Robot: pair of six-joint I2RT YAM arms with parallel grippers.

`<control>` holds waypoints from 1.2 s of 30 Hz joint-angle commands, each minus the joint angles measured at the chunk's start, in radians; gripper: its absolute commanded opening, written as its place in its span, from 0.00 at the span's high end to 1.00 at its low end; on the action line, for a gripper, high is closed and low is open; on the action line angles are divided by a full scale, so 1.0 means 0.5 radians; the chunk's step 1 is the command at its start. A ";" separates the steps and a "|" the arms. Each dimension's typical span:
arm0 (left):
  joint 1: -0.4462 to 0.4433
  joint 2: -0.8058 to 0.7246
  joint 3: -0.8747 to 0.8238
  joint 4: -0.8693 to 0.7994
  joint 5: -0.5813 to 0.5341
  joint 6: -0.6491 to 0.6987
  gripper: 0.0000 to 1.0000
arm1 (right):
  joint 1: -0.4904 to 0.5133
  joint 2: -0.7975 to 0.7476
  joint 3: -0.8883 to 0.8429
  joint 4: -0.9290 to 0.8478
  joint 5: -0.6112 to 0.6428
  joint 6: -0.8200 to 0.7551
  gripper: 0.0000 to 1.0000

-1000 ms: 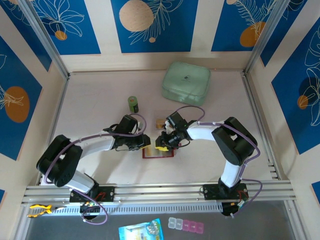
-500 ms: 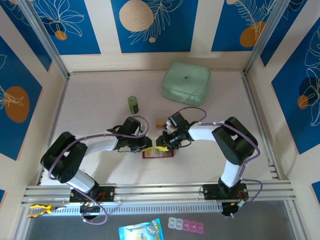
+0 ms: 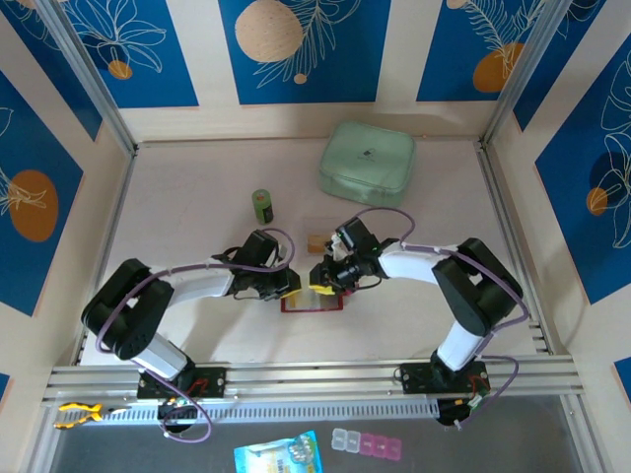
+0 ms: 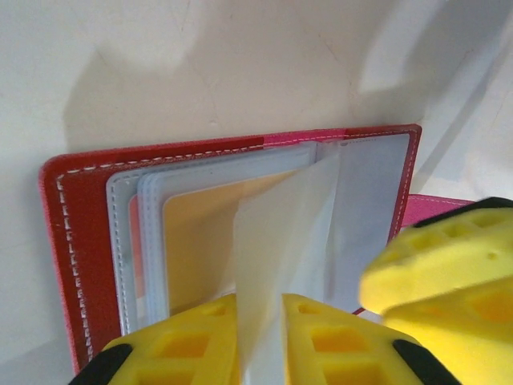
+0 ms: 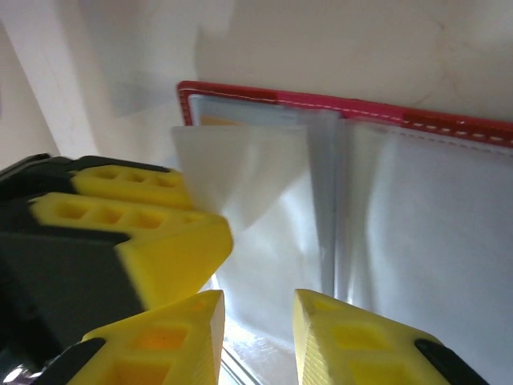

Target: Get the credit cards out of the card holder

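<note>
The task looks part-way done. The red card holder (image 3: 314, 303) lies open and flat on the table (image 3: 197, 177) near the middle, between the two wrists, and just beyond its far edge lies a small tan card (image 3: 315, 241). It is probably one already taken out, though it is too small in the top view to be sure. At least one is left: the left wrist view shows a yellowish card (image 4: 204, 233) sitting inside a pocket on the left half of the holder. The left gripper (image 4: 260, 345) is partly open, with a clear pocket leaf (image 4: 280, 241) standing upright off the stack between its fingers. The right gripper (image 5: 258, 321) hangs just beside it over the right-hand pockets, its jaws a little apart with nothing between them. What stands in the way is mostly the holder itself — the raised leaf and the layered sleeves cover the card's edge, and the two grippers are crowded closely together. A green cylinder (image 3: 262, 205) and a mint-green case (image 3: 366, 164) sit well apart toward the far side, clear of the work.
</note>
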 commanded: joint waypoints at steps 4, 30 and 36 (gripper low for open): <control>-0.045 -0.084 0.129 -0.046 0.040 -0.028 0.71 | -0.070 -0.244 0.004 -0.230 0.064 -0.054 0.70; -0.226 0.347 0.533 0.000 0.112 -0.015 0.50 | -0.344 -0.809 -0.124 -0.592 0.107 -0.153 0.64; -0.226 0.380 0.542 0.006 0.119 -0.014 0.49 | -0.359 -0.841 -0.145 -0.598 0.107 -0.150 0.64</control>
